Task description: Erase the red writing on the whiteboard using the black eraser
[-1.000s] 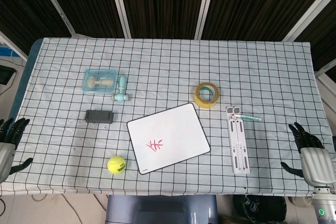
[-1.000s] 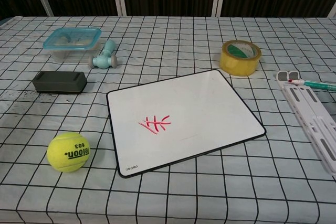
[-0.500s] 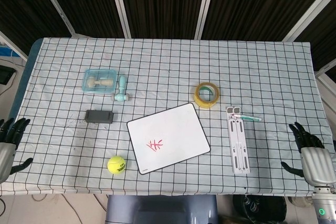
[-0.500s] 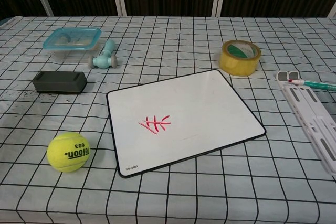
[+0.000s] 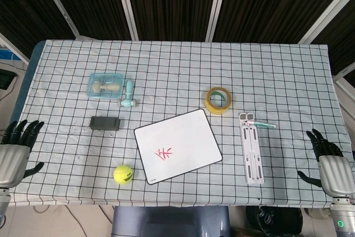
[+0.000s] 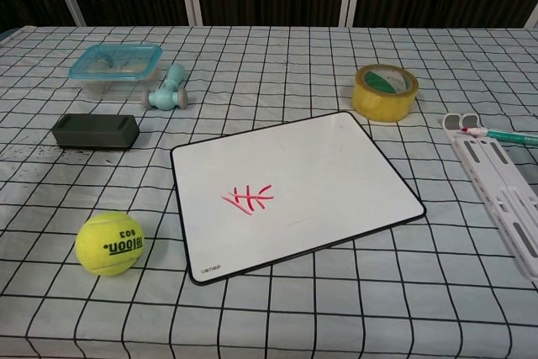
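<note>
While both hands spread empty | left hand (image 5: 14,156) edge-cropped | right hand (image 5: 328,165) wrist cut

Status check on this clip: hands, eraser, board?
Left hand and right hand open, at table edges. Eraser untouched, left of whiteboard. Red writing intact. Tennis ball near board corner.

A white cloth (image 5: 183,65) with a black grid covers the tabletop, lying slightly wrinkled along its left side. Behind the far edge stands a dark wall (image 5: 172,4) of ribbed black panels, split by pale slanted struts (image 5: 126,5). A blue-grey edge (image 5: 29,76) shows at the left end under the cloth. Below the near edge sits a grey base (image 5: 169,223). The light is even and bright.
</note>
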Controlling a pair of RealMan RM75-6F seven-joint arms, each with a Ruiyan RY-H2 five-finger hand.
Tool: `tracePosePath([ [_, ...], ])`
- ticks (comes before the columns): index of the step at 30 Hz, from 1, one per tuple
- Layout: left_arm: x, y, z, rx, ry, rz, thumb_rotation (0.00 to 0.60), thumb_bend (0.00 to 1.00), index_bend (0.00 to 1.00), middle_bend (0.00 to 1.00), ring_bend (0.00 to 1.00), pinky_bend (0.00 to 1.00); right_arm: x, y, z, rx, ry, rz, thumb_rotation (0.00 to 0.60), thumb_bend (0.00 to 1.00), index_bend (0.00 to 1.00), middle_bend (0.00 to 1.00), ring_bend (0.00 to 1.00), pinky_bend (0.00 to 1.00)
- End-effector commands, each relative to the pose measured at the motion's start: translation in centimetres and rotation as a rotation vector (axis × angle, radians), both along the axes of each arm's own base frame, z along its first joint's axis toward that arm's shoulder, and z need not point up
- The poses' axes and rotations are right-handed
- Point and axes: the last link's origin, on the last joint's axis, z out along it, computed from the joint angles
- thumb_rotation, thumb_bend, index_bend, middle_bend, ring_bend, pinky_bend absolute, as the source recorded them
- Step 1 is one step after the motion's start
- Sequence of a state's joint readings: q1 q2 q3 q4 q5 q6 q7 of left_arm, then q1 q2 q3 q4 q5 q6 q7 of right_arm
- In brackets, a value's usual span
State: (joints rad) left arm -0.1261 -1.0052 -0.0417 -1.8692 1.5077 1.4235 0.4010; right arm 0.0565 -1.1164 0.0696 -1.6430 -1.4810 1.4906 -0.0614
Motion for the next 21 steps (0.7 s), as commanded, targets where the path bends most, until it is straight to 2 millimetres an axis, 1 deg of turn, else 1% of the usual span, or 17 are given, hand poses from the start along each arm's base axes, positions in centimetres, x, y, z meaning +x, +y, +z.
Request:
tracePosePath([
  [1, 0.8, 1.1, -0.8, -0.035, 0.002, 0.005, 0.6, 0.09, 0.0, 0.08, 0.0, 0.04, 0.0, 0.0, 0.0, 0.001, 0.0, 0.0, 0.6, 0.07, 0.05, 0.07, 0.19, 0.21],
  [5, 1.5, 2.7, -1.8, -0.077, 0.014, 0.018, 0.6, 0.09, 0.0, 0.09, 0.0, 0.06, -0.1, 0.1, -0.1, 0.003, 0.001, -0.001, 0.6, 0.07, 0.05, 0.07, 0.19, 0.21],
  [8, 2.7, 4.5, -2.8, -0.111, 0.02, 0.024, 0.6, 0.1, 0.0, 0.1, 0.0, 0.09, -0.1, 0.0, -0.1, 0.003, 0.001, -0.003, 0.6, 0.07, 0.05, 0.07, 0.19, 0.21],
  [13, 3.8, 6.6, -4.2, -0.154, 0.035, 0.038, 0.6, 0.11, 0.0, 0.1, 0.0, 0.09, -0.1, 0.0, -0.2, 0.004, 0.004, -0.003, 0.6, 0.07, 0.05, 0.07, 0.19, 0.21],
  [21, 5.6, 10.8, -6.3, -0.178, 0.057, 0.068, 0.6, 0.12, 0.0, 0.1, 0.0, 0.11, -0.1, 0.1, -0.2, 0.006, 0.008, -0.004, 0.6, 0.07, 0.05, 0.07, 0.19, 0.21],
])
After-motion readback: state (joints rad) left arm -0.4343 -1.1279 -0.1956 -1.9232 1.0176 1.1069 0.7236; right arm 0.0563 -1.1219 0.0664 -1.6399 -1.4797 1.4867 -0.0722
